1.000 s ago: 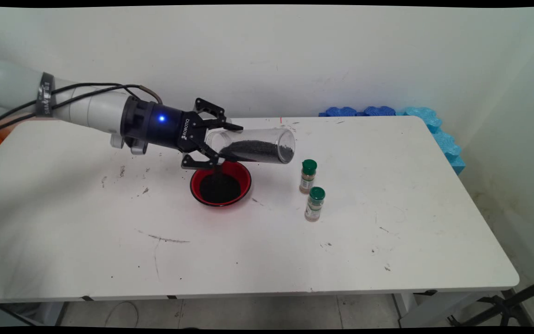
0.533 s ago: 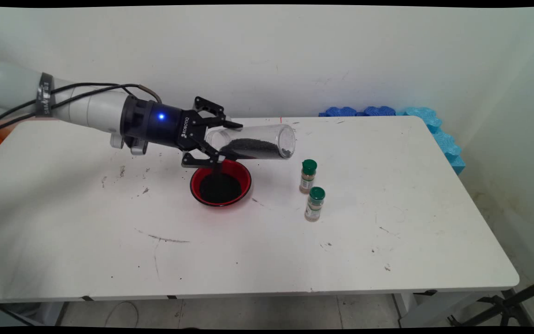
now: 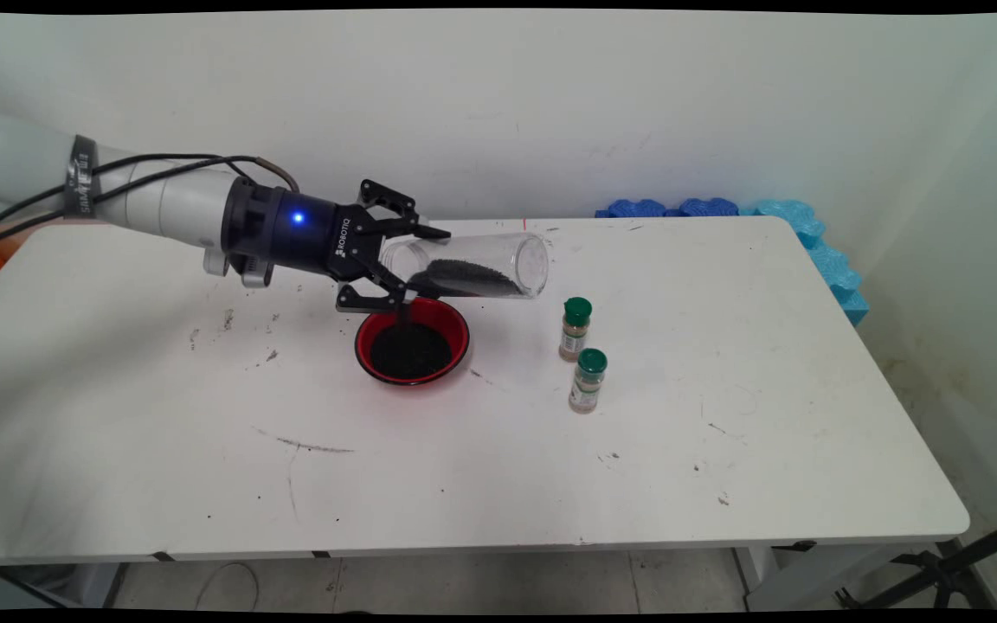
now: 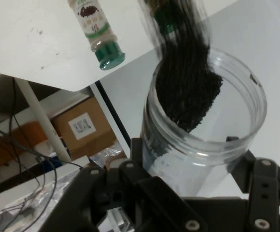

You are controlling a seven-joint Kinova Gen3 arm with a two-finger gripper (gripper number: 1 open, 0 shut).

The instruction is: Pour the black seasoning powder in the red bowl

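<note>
— What is the claw [image 3: 402, 264] doing?

— It is clenched around a clear plastic jar [image 3: 472, 266], gripping it near its mouth end. The jar lies almost on its side in the air, its closed base pointing toward the right of the main view, its mouth tipped slightly down on the claw's side.

— What is in the jar?

— Dark granules [image 3: 462, 277], lying along its lower wall. A thin dark stream runs from the mouth down into a red bowl [image 3: 455, 322] directly below, which already holds a dark heap. In the hand view the jar [image 4: 227, 130] sits between the claw's black links, with the granules [image 4: 188, 92] heaped against one side of it.

— Where does the bowl stand?

— On the white bench [image 3: 464, 450], just under the claw and near the middle of the top.

— Anything else nearby?

— Two small spice bottles with green caps stand upright to the right of the bowl, close together: one farther back [image 3: 575, 329], one nearer the front [image 3: 588, 381]. Blue foam pieces [image 3: 723, 209] lie along the bench's far right edge by the wall.
</note>
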